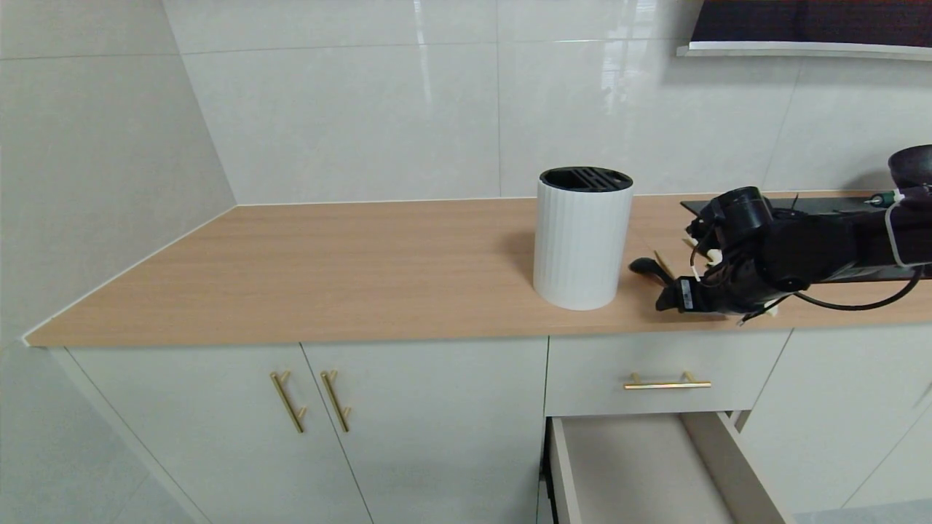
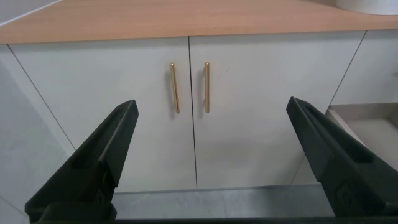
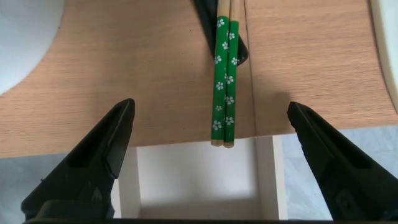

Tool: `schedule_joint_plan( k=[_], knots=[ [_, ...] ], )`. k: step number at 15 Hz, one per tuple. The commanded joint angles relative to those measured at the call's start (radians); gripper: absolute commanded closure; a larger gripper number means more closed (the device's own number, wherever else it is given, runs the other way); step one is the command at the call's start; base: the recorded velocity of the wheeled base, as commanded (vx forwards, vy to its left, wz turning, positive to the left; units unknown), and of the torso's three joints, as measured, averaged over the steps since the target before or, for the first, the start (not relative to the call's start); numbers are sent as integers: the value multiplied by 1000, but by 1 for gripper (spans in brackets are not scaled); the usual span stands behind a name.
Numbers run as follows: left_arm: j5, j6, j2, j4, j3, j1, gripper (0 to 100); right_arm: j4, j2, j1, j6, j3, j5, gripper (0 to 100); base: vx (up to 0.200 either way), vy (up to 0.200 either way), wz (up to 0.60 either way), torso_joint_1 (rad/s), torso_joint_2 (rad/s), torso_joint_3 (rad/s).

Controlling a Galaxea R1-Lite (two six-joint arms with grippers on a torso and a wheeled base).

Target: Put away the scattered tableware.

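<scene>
Above the wooden counter point(image 3: 124, 81), the right gripper point(image 3: 210, 104) is hovering spread over paired chopsticks point(image 3: 224, 81), probably light, stiff and slippery, best pinched together across both shafts.

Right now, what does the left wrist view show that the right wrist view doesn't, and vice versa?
Left wrist view: the open left gripper facing two cabinet doors with gold handles. Right wrist view: the open right gripper above green flowered chopsticks whose ends reach the counter edge. Both: the wooden countertop and the open drawer.
</scene>
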Motion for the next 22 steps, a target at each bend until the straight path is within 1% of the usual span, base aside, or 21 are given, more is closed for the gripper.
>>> schedule_joint_plan(
  k=[1,9,12,14,16,17,18,20,22],
  knots=[
    [0,1,0,0,0,0,0,1,5,-5,0,-2,0,100,0,0,0,0,0,0],
    [0,1,0,0,0,0,0,-1,-7,-17,0,-5,0,100,0,0,0,0,0,0],
    [0,0,0,0,0,0,0,2,-142,-27,16,24,6,100,0,0,0,0,0,0],
    [0,0,0,0,0,0,0,5,-291,-27,14,93,18,100,0,0,0,0,0,0],
    [0,0,0,0,0,0,0,5,-451,-22,8,196,67,100,0,0,0,0,0,0],
    [0,0,0,0,0,0,0,5,-509,-19,-9,245,90,100,0,0,0,0,0,0],
    [0,0,0,0,0,0,0,4,-589,-10,-66,319,106,100,0,0,0,0,0,0],
    [0,1,0,0,0,0,0,-1,-691,3,-93,422,107,100,0,0,0,0,0,0],
    [0,0,0,0,0,0,0,-1,-759,35,-95,486,106,100,0,0,0,0,0,0]
  ],
)
